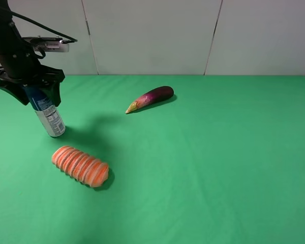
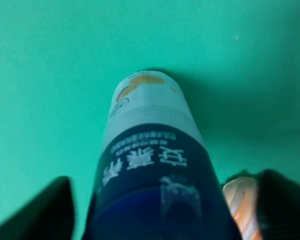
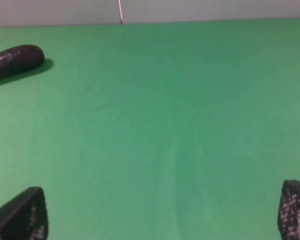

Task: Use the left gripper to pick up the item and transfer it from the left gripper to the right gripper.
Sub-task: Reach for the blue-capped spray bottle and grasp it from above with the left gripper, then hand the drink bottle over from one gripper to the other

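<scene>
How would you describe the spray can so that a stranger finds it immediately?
On the green table, look at the far left, under the left gripper. The spray can stands there, behind the orange ribbed loaf. It alone is a slim blue-and-white cylinder.

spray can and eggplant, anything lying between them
Nothing: in the exterior high view only bare green cloth separates the spray can from the eggplant.

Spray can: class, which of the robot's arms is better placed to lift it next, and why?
Left. The left gripper already straddles the spray can; the right gripper hangs open over bare cloth.
</scene>
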Controlling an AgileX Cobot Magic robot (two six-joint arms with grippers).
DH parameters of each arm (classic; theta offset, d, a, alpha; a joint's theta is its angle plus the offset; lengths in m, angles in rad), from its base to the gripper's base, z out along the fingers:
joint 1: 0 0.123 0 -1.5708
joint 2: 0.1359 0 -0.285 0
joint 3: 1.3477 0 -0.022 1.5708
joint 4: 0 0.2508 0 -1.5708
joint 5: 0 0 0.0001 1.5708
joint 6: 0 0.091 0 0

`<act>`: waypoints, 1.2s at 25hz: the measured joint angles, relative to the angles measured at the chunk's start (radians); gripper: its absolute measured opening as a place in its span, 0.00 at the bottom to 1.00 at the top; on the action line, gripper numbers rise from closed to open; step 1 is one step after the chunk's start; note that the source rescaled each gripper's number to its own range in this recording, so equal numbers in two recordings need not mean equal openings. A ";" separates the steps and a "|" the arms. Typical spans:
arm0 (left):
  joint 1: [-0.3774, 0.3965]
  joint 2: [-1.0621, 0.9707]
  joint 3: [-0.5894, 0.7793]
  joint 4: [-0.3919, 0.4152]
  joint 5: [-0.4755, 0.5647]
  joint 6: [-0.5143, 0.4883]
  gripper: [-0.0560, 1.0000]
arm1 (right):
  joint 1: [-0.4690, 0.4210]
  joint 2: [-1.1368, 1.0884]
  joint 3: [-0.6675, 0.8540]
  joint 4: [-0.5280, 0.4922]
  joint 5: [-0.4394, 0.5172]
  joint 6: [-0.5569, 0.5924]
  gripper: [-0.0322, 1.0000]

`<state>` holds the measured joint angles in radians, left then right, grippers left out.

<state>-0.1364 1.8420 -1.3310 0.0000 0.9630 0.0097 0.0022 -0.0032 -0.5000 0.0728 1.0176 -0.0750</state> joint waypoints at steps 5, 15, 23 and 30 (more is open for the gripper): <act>0.000 0.000 0.000 0.010 0.000 0.003 0.06 | 0.000 0.000 0.000 0.000 0.000 0.000 1.00; 0.000 0.000 -0.001 0.023 -0.002 0.003 0.06 | 0.000 0.000 0.000 0.000 0.000 0.000 1.00; 0.000 -0.003 -0.172 0.140 0.204 0.003 0.06 | 0.000 0.000 0.000 0.000 0.000 0.000 1.00; 0.000 -0.089 -0.265 0.107 0.205 0.003 0.06 | 0.000 0.000 0.000 0.000 0.000 0.000 1.00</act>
<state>-0.1365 1.7531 -1.5964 0.1069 1.1679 0.0126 0.0022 -0.0032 -0.5000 0.0728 1.0176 -0.0750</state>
